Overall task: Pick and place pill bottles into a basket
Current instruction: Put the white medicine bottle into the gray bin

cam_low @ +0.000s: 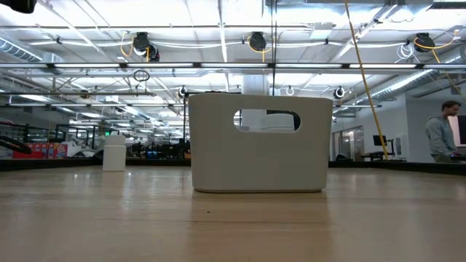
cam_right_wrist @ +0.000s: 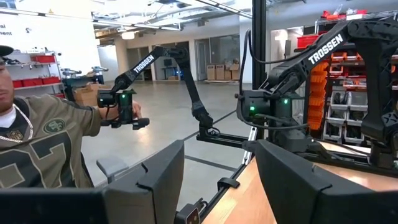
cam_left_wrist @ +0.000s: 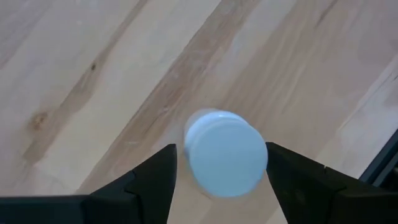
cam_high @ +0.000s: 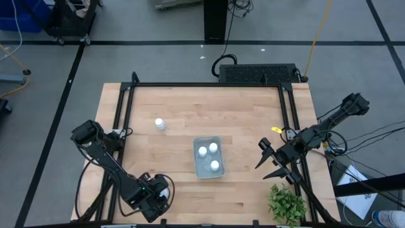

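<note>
The left gripper (cam_high: 155, 201) was positioned low over the near left corner of the wooden surface (cam_high: 240, 114). In the left wrist view its fingers (cam_left_wrist: 158, 180) stood apart on either side of a white-capped pill bottle (cam_left_wrist: 225, 152); contact with the bottle could not be confirmed. The basket (cam_high: 197, 144) sat near the middle of the surface and held three pill bottles (cam_high: 214, 147). In the low view the basket (cam_low: 258, 145) showed as a pale walled container with a handle slot. A further bottle (cam_high: 160, 124) stood upright on the surface, well apart from the basket, toward the far left; it also appeared in the low view (cam_low: 113, 155). The right gripper (cam_high: 271, 161) waited at the right edge of the surface, fingers apart and holding nothing. A green plant (cam_high: 286, 204) stood at the near right corner. A person (cam_right_wrist: 37, 140) holding a control handle was visible in the right wrist view.
</note>
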